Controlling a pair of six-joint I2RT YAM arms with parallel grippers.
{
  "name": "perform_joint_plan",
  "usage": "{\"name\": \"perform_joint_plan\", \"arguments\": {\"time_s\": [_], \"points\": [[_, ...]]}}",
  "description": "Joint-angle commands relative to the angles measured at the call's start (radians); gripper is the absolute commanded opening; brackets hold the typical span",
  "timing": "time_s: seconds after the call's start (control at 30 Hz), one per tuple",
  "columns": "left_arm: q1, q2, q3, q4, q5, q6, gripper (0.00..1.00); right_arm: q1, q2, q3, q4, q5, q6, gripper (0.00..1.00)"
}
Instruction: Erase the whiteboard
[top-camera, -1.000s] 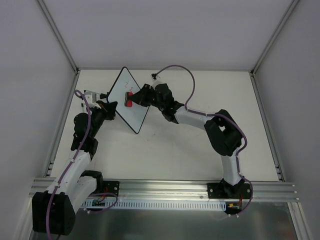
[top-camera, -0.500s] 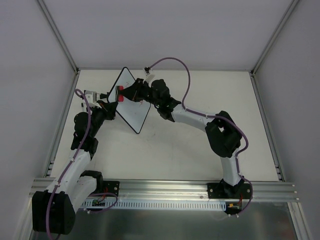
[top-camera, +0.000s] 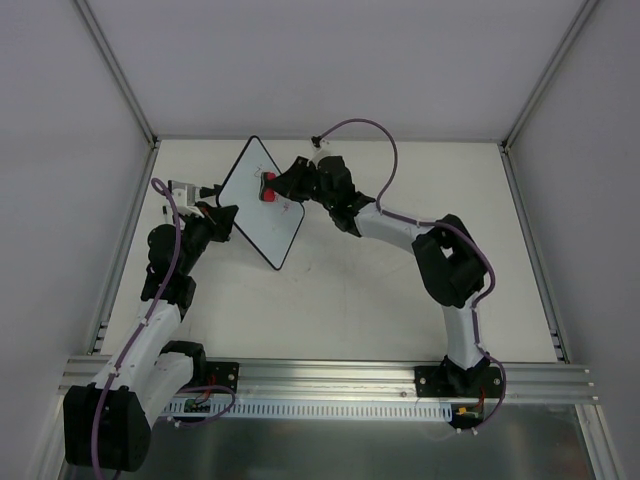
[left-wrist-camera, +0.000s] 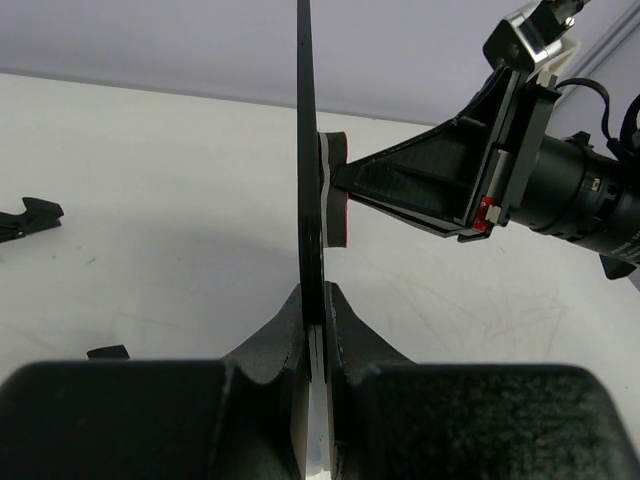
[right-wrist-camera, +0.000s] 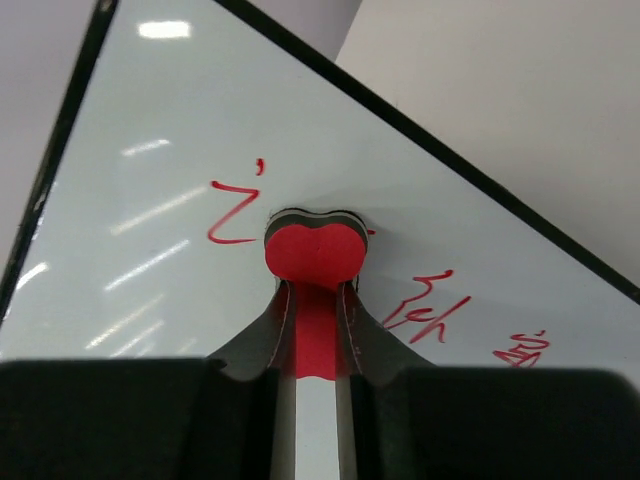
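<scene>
The whiteboard (top-camera: 262, 203) stands up off the surface (top-camera: 400, 290) in the far left part of it, turned so that from above it reads as a diamond. Its white face carries red scribbles (right-wrist-camera: 425, 305) inside a thin black frame. The surface is plain off-white, shut in by pale walls (top-camera: 330, 60) with aluminium posts at the far corners, and an aluminium rail (top-camera: 330, 378) runs along the near edge. A small black piece (left-wrist-camera: 30, 215) lies on the surface, well apart from the board.

The left end effector (left-wrist-camera: 318, 310) is clamped narrow on the board's left edge, one finger on each side. In the left wrist view the board shows edge-on and upright. The right end effector (right-wrist-camera: 313, 290) pinches a red eraser (right-wrist-camera: 313, 250) between its fingers. The eraser's dark felt side presses flat against the written face, between the two groups of red marks.
</scene>
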Motion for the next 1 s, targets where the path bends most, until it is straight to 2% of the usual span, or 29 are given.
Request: {"name": "perform_joint_plan", "arguments": {"time_s": [0.0,0.23,0.47,0.67,0.97], "points": [[-0.030,0.003,0.003,-0.097,0.131,0.060,0.00,0.011,0.032,-0.023,-0.027,-0.011,-0.033,0.14],[-0.032,0.004,0.006,-0.097,0.123,0.052,0.00,0.047,-0.018,-0.170,-0.022,-0.026,-0.041,0.13],[-0.030,0.006,0.003,-0.093,0.121,0.044,0.00,0.066,-0.026,-0.350,0.083,-0.011,0.077,0.11],[-0.032,0.007,0.000,-0.093,0.128,0.040,0.00,0.083,-0.011,-0.310,0.093,-0.017,0.065,0.11],[-0.032,0.001,-0.004,-0.093,0.134,0.038,0.00,0.116,-0.054,-0.155,0.093,-0.038,0.014,0.11]]}}
